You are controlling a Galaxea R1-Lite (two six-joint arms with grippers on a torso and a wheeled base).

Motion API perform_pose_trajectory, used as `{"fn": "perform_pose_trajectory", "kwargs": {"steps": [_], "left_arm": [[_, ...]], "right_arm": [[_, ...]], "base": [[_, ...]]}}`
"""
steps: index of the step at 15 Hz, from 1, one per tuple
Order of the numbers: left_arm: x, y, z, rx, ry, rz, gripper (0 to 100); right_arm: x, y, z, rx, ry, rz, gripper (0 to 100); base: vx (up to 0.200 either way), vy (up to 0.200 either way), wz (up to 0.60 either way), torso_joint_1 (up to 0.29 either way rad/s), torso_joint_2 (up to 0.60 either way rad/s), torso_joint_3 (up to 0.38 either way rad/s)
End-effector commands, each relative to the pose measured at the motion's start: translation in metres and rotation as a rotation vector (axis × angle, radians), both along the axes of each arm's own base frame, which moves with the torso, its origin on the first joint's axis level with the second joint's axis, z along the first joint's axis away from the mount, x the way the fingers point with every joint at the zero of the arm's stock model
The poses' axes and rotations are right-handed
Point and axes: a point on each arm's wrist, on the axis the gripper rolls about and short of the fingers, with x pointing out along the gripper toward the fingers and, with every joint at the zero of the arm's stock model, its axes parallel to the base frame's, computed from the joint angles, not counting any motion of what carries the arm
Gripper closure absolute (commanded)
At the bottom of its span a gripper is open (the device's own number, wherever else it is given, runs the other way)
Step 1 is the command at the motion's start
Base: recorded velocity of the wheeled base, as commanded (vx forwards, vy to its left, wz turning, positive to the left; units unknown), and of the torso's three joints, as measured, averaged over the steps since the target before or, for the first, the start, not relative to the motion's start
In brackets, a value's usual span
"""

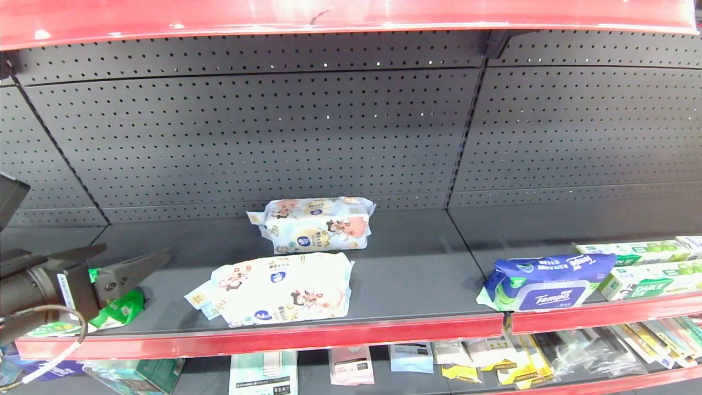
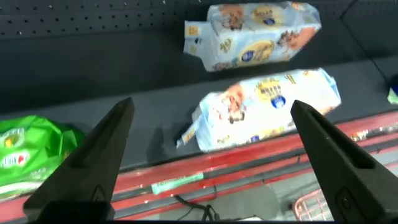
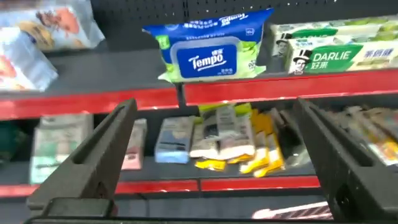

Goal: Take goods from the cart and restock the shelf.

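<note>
Two cartoon-print wipe packs on dark shelf, mid-section. Front pack: flat, near red front edge. Rear pack: just behind it, close to pegboard back wall, apart from front pack. Left gripper: at shelf's left end, jaws wide apart, nothing held, green pack just beside it. Right gripper: before shelf front, jaws wide apart, nothing held. Blue wipe pack: right section, at front edge. Green-white boxes: just right of blue pack. Lower shelf: assorted small packets.
</note>
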Motion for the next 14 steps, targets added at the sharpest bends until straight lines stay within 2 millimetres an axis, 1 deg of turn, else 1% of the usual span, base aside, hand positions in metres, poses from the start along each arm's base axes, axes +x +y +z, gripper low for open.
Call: {"fn": "perform_pose_trajectory", "kwargs": {"steps": [1, 2, 3, 4, 10, 14], "left_arm": [[0.009, -0.001, -0.007, -0.001, 0.042, 0.005, 0], [0.008, -0.001, -0.009, -0.001, 0.048, 0.002, 0], [0.009, -0.001, -0.012, 0.000, 0.060, 0.001, 0], [0.010, -0.001, -0.013, -0.004, 0.069, 0.001, 0], [0.019, -0.002, -0.015, -0.001, 0.091, -0.002, 0], [0.038, -0.009, -0.033, 0.022, 0.199, -0.025, 0]], "right_arm": [[0.002, -0.001, -0.002, -0.006, -0.022, -0.022, 0], [0.004, -0.001, -0.002, -0.044, -0.057, -0.028, 0], [0.006, -0.001, -0.002, -0.058, -0.035, -0.022, 0], [0.007, -0.001, -0.009, -0.065, -0.035, -0.033, 0], [0.007, -0.001, -0.010, -0.072, -0.045, -0.039, 0], [0.007, -0.001, -0.010, -0.072, -0.045, -0.039, 0]], "base": [[0.000, 0.000, 0.00, 0.000, 0.00, 0.000], [0.000, 0.000, 0.00, 0.000, 0.00, 0.000], [0.000, 0.000, 0.00, 0.000, 0.00, 0.000], [0.000, 0.000, 0.00, 0.000, 0.00, 0.000], [0.000, 0.000, 0.00, 0.000, 0.00, 0.000], [0.000, 0.000, 0.00, 0.000, 0.00, 0.000]]}}
